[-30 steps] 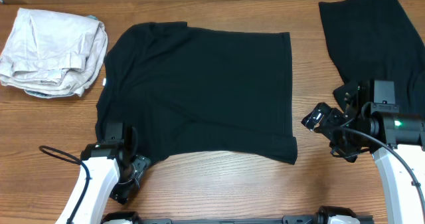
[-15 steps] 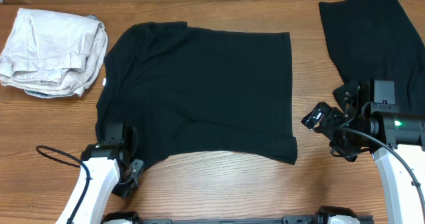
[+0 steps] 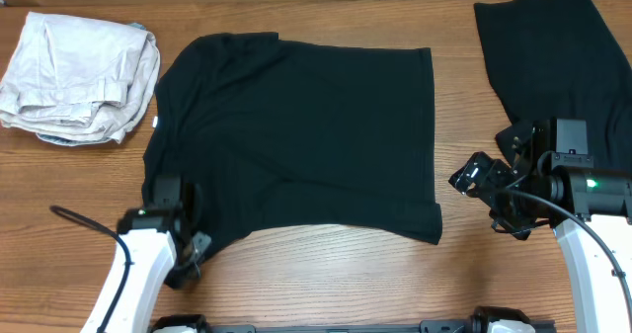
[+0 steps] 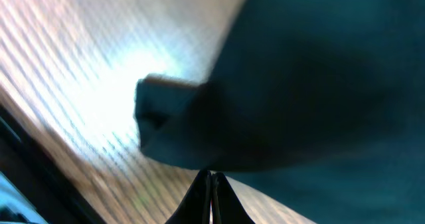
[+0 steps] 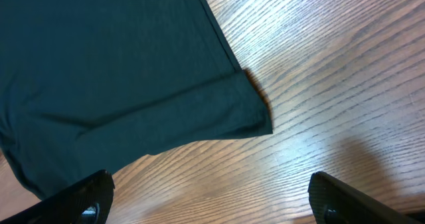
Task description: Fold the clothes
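Note:
The clothes in hand are a black T-shirt (image 3: 296, 135) lying flat mid-table, its white neck tag at the left edge. My left gripper (image 3: 194, 252) sits at the shirt's near-left corner. In the left wrist view its fingertips (image 4: 211, 179) press together right at the edge of the raised, blurred black fabric (image 4: 299, 84). My right gripper (image 3: 472, 175) hovers just right of the shirt's near-right corner. Its fingers (image 5: 80, 201) are spread wide over bare wood, and the hem corner (image 5: 252, 114) lies ahead of them, untouched.
A second black garment (image 3: 553, 56) lies at the far right, partly under my right arm. A pile of folded beige clothes (image 3: 79, 76) sits at the far left. Bare wooden table (image 3: 326, 274) runs along the near edge.
My left gripper has closed at the shirt's near-left corner and its arm has shifted slightly left. The right arm and the shirt's layout look unchanged.

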Robot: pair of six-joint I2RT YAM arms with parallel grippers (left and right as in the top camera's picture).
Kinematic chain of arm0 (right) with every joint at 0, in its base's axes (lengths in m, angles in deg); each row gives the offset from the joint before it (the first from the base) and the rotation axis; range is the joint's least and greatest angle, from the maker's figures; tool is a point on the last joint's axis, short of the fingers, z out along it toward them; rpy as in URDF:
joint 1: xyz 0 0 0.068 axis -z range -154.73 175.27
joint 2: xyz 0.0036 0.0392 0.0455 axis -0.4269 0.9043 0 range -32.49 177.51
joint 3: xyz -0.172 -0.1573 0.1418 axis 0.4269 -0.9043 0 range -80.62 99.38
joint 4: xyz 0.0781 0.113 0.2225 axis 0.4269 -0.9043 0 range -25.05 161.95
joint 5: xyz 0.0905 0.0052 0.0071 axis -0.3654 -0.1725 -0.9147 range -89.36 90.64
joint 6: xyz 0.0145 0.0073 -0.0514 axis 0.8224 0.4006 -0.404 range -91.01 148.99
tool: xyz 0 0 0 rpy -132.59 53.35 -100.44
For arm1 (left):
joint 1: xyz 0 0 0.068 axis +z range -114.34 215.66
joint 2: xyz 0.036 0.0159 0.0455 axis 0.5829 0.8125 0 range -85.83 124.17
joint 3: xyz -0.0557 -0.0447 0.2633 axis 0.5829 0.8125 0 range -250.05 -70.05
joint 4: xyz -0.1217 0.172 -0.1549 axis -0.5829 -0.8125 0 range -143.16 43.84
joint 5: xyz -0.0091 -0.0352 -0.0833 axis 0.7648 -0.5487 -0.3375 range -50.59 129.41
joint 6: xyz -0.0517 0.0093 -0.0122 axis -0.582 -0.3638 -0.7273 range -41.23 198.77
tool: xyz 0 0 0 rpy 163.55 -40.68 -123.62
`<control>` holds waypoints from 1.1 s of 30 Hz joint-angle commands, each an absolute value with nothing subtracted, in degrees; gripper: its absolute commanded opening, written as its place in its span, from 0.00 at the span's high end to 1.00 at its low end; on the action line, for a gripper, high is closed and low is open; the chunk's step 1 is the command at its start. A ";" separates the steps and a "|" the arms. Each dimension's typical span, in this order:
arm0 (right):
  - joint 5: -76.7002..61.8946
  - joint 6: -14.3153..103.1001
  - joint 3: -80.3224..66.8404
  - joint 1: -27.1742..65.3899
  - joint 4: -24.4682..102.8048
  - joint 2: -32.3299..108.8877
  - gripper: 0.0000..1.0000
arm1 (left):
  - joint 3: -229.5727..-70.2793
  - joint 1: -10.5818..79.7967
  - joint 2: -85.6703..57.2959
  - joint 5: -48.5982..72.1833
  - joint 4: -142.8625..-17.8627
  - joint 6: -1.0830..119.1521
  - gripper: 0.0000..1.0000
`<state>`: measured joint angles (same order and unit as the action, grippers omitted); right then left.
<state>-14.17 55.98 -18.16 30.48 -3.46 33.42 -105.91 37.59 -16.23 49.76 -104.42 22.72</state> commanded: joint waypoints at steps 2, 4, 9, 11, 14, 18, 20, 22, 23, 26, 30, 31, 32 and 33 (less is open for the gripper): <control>-14.47 55.78 -18.27 30.48 -2.85 33.33 0.03 | -115.72 37.90 -15.99 50.50 -104.81 34.39 0.96; -14.47 55.78 -18.27 30.48 -2.79 33.33 0.04 | -118.06 37.90 -15.99 50.52 -104.15 36.16 0.96; -14.47 55.76 -18.27 30.46 -3.16 33.70 0.04 | -118.30 37.90 -15.97 50.54 -105.77 36.29 0.75; -14.45 55.74 -18.31 30.46 -3.14 34.03 0.04 | -117.64 38.09 -15.97 50.87 -107.30 34.48 0.14; -14.47 55.69 -18.31 30.46 -2.90 34.77 0.04 | -116.59 39.60 -15.97 50.96 -108.11 31.05 0.00; -14.47 55.54 -18.31 30.46 -2.87 36.10 0.04 | -112.97 42.66 -15.97 51.00 -106.93 23.66 0.01; -14.47 55.54 -18.31 30.46 -2.87 36.72 0.04 | -109.67 44.48 -15.97 50.96 -105.22 19.66 0.11; -14.47 55.54 -18.31 30.48 -2.87 37.07 0.04 | -106.37 46.16 -15.97 50.94 -103.67 16.45 0.14; -14.45 55.54 -18.31 30.46 -2.87 37.09 0.04 | -104.75 47.03 -15.97 50.61 -102.67 15.48 0.14; -14.45 55.52 -18.31 30.46 -2.81 37.13 0.04 | -101.32 48.87 -15.97 49.63 -99.83 15.29 0.18; -14.45 55.52 -18.31 30.46 -2.85 37.13 0.04 | -98.67 49.59 -15.97 49.26 -96.98 15.31 0.20; -14.45 55.52 -18.31 30.46 -2.85 37.13 0.04 | -98.17 49.59 -15.97 49.23 -96.26 15.31 0.22; -14.45 55.54 -18.31 30.46 -2.85 37.13 0.04 | -97.45 49.59 -15.97 49.17 -95.08 15.31 0.24; -14.45 55.52 -18.31 30.46 -2.87 37.13 0.04 | -97.08 49.57 -15.97 49.10 -94.52 15.31 0.25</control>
<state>-14.19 55.95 -18.16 30.48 -3.07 37.18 -98.56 49.26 -16.06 49.28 -95.65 16.93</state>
